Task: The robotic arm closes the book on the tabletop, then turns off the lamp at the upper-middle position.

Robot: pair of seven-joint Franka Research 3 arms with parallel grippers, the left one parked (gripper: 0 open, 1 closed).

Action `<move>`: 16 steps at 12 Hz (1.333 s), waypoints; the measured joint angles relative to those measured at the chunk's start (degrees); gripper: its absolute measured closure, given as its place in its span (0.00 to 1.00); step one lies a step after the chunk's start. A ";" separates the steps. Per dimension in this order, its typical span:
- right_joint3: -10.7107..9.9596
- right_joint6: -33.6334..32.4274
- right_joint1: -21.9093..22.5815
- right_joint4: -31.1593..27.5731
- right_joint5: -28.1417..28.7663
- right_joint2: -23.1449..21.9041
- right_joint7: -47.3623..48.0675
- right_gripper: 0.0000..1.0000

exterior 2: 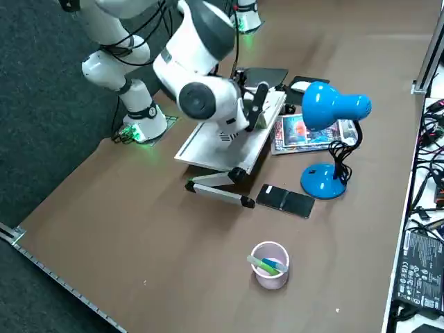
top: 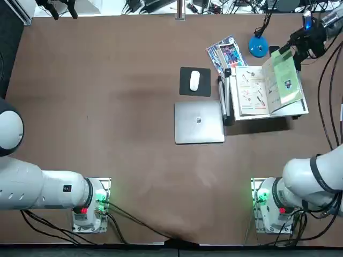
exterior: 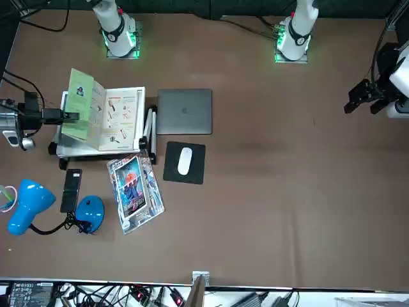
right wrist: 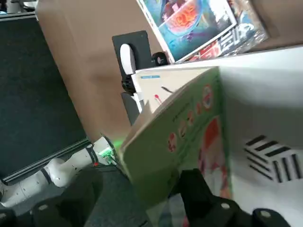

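Tabletop (top: 134, 160), smooth matt brown; book (top: 268, 88) on the stand, thin smooth paper pages, cover with a soft sheen; stand (exterior 2: 229, 142) beneath the book, smooth white; lamp (exterior 2: 325, 152) near the book, glossy blue; laptop (top: 199, 122) beside the book, satin metallic grey; leaflets (exterior: 135, 192) near the book, glossy, in shiny clear plastic

One lamp (exterior: 30, 206), one book (top: 268, 88), one laptop (top: 199, 122), one cup (exterior 2: 270, 264).

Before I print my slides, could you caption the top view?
The right gripper meets the raised green cover of an open book on a white stand.
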 joint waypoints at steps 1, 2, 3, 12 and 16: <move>0.03 0.24 2.17 -0.11 0.04 -1.07 3.22 0.00; 0.04 0.68 3.25 -0.43 0.04 -1.85 4.62 0.00; 0.05 1.36 4.22 -1.14 0.04 -2.72 5.50 0.00; 0.20 9.59 13.28 -9.05 4.35 -5.69 10.42 0.00; 0.24 13.75 17.86 -9.16 4.73 -5.78 14.48 0.00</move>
